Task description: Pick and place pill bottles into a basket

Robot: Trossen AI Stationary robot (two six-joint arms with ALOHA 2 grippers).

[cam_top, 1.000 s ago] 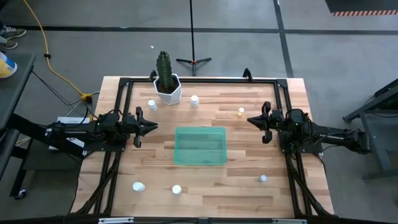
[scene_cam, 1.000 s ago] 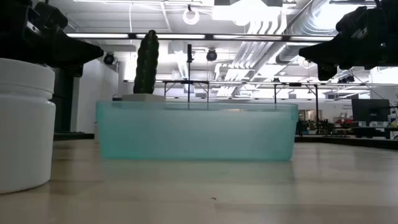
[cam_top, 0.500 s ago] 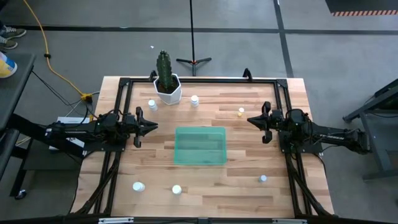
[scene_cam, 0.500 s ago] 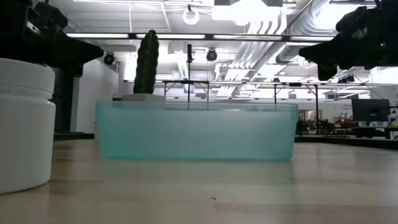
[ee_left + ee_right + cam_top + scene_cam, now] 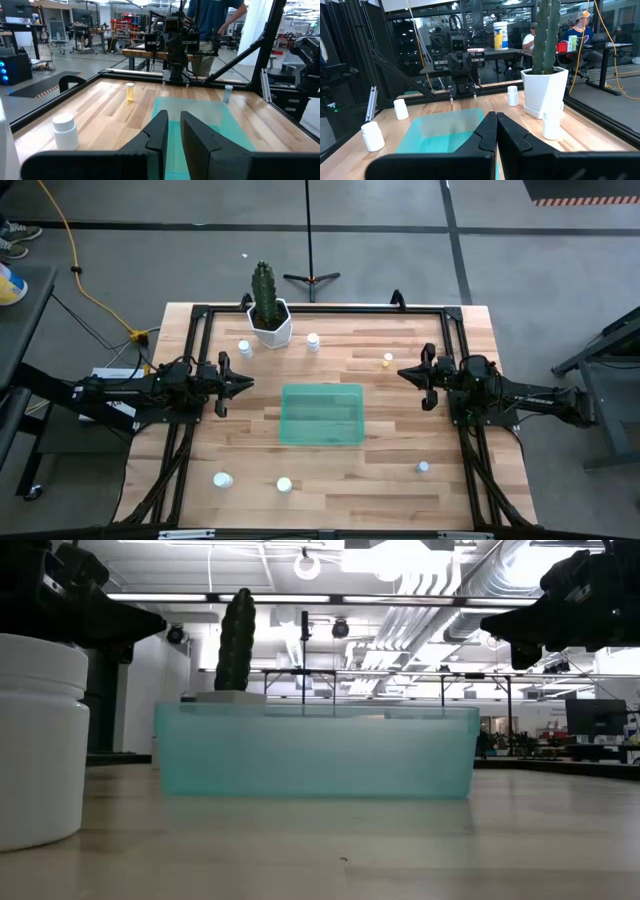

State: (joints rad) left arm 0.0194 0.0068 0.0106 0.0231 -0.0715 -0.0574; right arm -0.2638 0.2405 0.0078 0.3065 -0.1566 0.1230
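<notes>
The translucent green basket (image 5: 321, 414) stands on its base mid-table. Several small white pill bottles stand upright on the wood: two far left (image 5: 244, 347) (image 5: 313, 340), a yellowish one (image 5: 388, 360), two near the front edge (image 5: 223, 479) (image 5: 284, 484) and one at the front right (image 5: 424, 468). My left gripper (image 5: 248, 383) hovers left of the basket, pointing level at it, its fingers (image 5: 162, 125) a narrow gap apart with nothing between. My right gripper (image 5: 402, 373) hovers right of the basket, shut on nothing (image 5: 496, 116).
A white hexagonal pot with a cactus (image 5: 270, 320) stands at the far left. A black frame (image 5: 320, 308) runs along the table's far and side edges. A person stands beyond the table in the left wrist view (image 5: 215, 20). One bottle (image 5: 35, 740) looms close in the low view.
</notes>
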